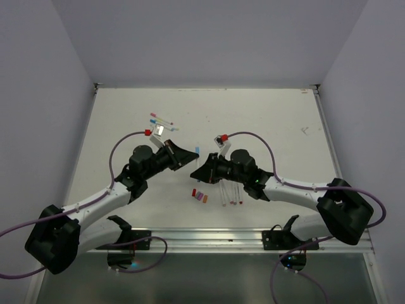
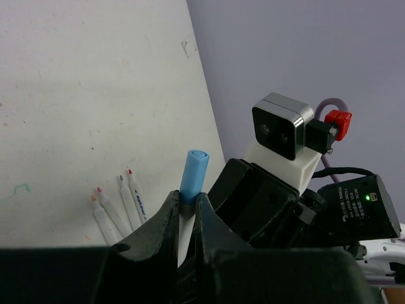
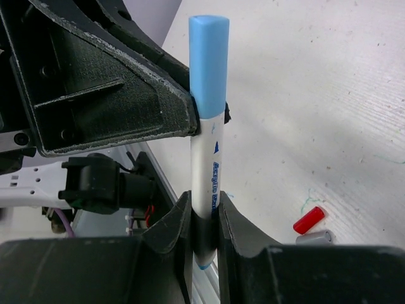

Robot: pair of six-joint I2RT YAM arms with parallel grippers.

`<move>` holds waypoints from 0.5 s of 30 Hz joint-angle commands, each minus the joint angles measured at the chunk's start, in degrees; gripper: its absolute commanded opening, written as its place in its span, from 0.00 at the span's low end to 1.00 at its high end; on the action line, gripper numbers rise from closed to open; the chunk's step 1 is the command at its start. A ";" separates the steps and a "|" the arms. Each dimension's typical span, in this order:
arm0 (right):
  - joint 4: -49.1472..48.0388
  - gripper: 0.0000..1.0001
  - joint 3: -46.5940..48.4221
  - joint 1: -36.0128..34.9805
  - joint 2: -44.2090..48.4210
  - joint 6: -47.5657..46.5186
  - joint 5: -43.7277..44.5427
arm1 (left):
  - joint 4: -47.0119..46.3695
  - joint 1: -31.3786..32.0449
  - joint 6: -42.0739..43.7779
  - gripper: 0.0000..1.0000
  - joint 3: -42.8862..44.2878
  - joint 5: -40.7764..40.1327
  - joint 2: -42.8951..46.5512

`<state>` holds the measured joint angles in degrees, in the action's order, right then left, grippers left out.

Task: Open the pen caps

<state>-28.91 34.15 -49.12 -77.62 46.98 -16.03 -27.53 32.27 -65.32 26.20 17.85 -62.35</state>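
Closest in, the right gripper (image 3: 204, 204) is clenched on the white barrel of the pen (image 3: 207, 171), low down near its tail end. In the right wrist view the pen stands upright. At 12 o'clock above that grip, the left gripper (image 2: 186, 201) is shut tight on the lower end of the light-blue cap (image 3: 209, 63), just where cap meets barrel. The cap sits fully on the pen. From above, the two grippers meet tip to tip over the middle of the table (image 1: 266, 120).

Open white tabletop runs from the grippers toward 12, 1 and 3 o'clock, out to the far and right edges. The crowded side is the near one. At 6 o'clock, just beside the grippers, lie the loose caps (image 1: 199, 196). I count about four: red, grey, pinkish-purple and orange. The right wrist view picks out a red cap (image 3: 308, 220) and a pale cap (image 3: 314, 238) lying side by side. At 5 o'clock lie the uncapped pens (image 2: 128, 208). The left wrist view shows four of them, fanned out, with orange, pink, grey and red tips. At 11 o'clock, well apart from the rest, lies a far bunch of pens (image 1: 162, 122). It looks like three, though they are too small to count surely.

The surface is matt white and lightly scuffed, with a faint green scribble (image 2: 22, 188). Pale lavender-grey walls (image 1: 209, 38) close it on the left, far and right sides. A metal rail (image 1: 209, 235) runs along the near edge at 6 o'clock, between the arm bases.
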 commanded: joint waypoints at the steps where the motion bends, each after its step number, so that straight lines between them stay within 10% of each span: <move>1: -0.38 0.00 -0.05 -0.27 2.12 -1.36 -0.49 | 1.41 0.34 4.82 0.14 3.58 1.32 0.04; 15: 9.04 0.00 -1.63 -0.36 11.36 -1.54 -6.11 | 4.77 0.34 12.32 0.31 7.55 -0.18 -2.16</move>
<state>-19.99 32.42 -49.04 -68.29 46.48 -17.12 -22.68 33.19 -56.31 31.92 19.40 -63.53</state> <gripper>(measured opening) 0.180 0.309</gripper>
